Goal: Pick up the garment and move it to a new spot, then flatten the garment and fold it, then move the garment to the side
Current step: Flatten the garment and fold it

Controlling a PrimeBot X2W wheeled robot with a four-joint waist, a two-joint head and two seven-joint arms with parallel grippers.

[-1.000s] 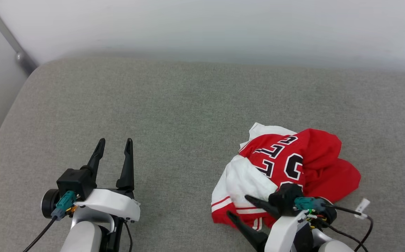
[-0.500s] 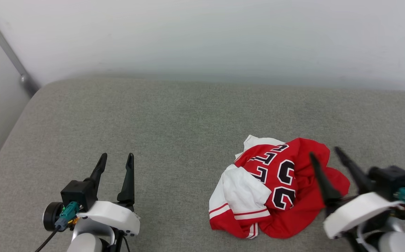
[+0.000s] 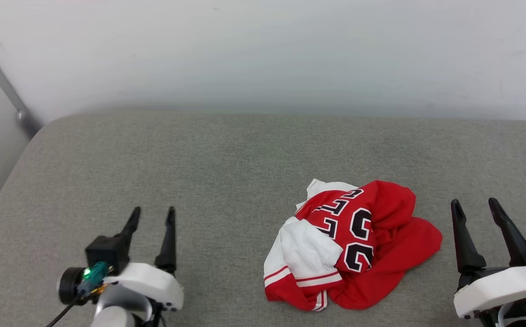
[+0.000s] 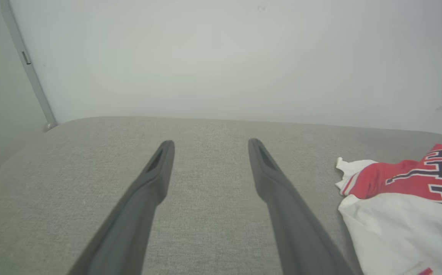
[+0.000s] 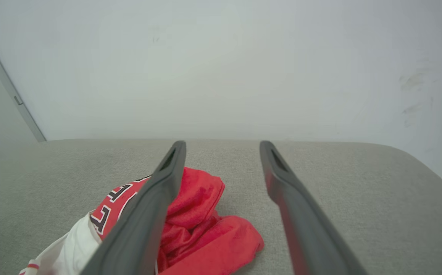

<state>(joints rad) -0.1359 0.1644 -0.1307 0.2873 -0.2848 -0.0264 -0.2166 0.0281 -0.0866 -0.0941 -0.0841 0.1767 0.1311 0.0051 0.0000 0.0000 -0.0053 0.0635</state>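
A: So, what is different from a second ago?

B: The right claw [image 3: 474, 205] is off the shirt. A second ago it sat low over the near hem of the jersey [image 3: 349, 247]. Now it stands clear of it on the right, its fingers [image 3: 462, 236] spread wide with nothing between them.

A: And the jersey?

B: It lies in a crumpled heap on the grey fabric cushion [image 3: 226, 159], right of the middle. The white sleeve [image 3: 308, 247] is on its left side, the red body is bunched toward the right, and black lettering shows on top. Nothing touches it.

A: The left claw [image 3: 152, 211]?

B: Open and empty too, well apart from the jersey on the left, pointing toward the wall [image 3: 263, 54]. Its pose matches a second ago.

A: What does that mean for the job?

B: I judge that the set-down at the new spot is done. Flattening comes next and calls for both claws. The hem and shoulders are buried in the heap, so finding a true edge looks like the hard part.
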